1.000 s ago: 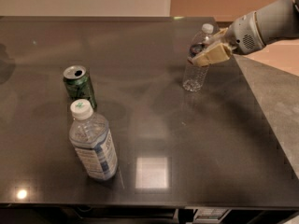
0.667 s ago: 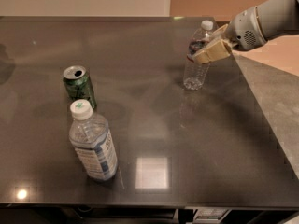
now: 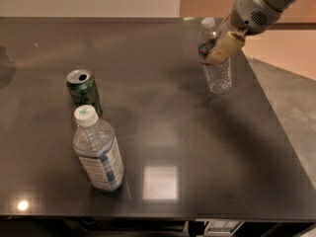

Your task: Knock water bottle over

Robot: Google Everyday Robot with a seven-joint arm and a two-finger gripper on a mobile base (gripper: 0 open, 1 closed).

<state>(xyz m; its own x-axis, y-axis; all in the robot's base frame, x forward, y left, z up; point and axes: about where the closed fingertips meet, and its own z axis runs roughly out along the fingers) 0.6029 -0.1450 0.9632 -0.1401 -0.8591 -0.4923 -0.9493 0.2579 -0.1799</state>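
The water bottle (image 3: 219,77) is slim, clear and ribbed, with a white cap. It stands on the dark table (image 3: 163,127) near the far right edge, leaning slightly with its cap to the left. My gripper (image 3: 221,52) comes in from the upper right. Its tan tip lies against the bottle's upper middle and covers the label band.
A green soda can (image 3: 83,89) stands at the left. A wider bottle with a pale blue-white label (image 3: 98,152) stands in front of the can. The table's right edge (image 3: 276,127) runs close by the water bottle, with grey floor beyond it.
The water bottle's base has slid right and its cap has swung left, from a rightward lean to a slight leftward one. The gripper stayed against it, moving slightly up.
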